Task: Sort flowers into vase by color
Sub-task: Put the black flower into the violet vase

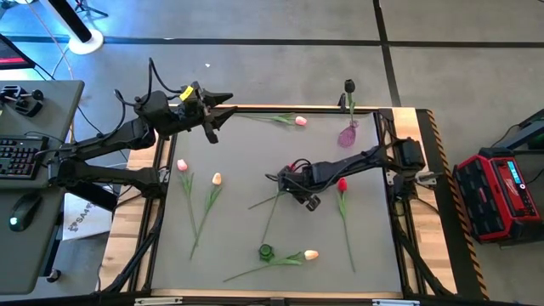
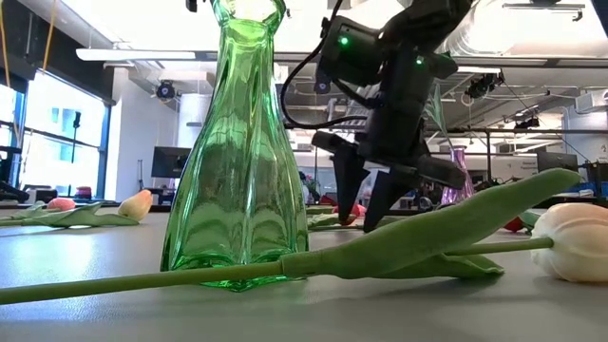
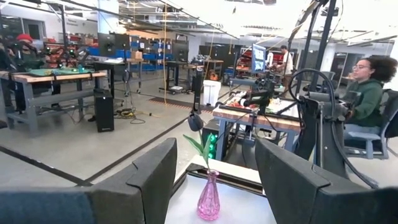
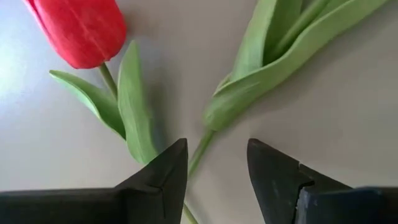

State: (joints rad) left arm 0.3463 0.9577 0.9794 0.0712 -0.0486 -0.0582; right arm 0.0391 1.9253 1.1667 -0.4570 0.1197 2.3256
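My right gripper (image 4: 214, 146) points steeply down over the middle of the grey mat (image 1: 238, 153), open. Its fingers stand on either side of a thin green stem (image 4: 198, 154) without touching it; that flower's head does not show. A red tulip (image 4: 81, 31) lies just beside it (image 1: 342, 184). A green glass vase (image 2: 237, 161) stands near the front edge, with a cream tulip (image 2: 579, 242) lying beside it. A pink vase (image 3: 209, 199) at the far edge holds a dark tulip (image 3: 196, 121). My left gripper (image 3: 214, 155) waits open, held level at the far left (image 1: 223, 115).
More tulips lie flat on the mat: a pink one (image 1: 182, 166) and a cream one (image 1: 217, 178) at the left, and a pink one (image 1: 299, 121) at the far edge. A desk with a keyboard (image 1: 17, 157) stands to the left and a red case (image 1: 501, 191) to the right.
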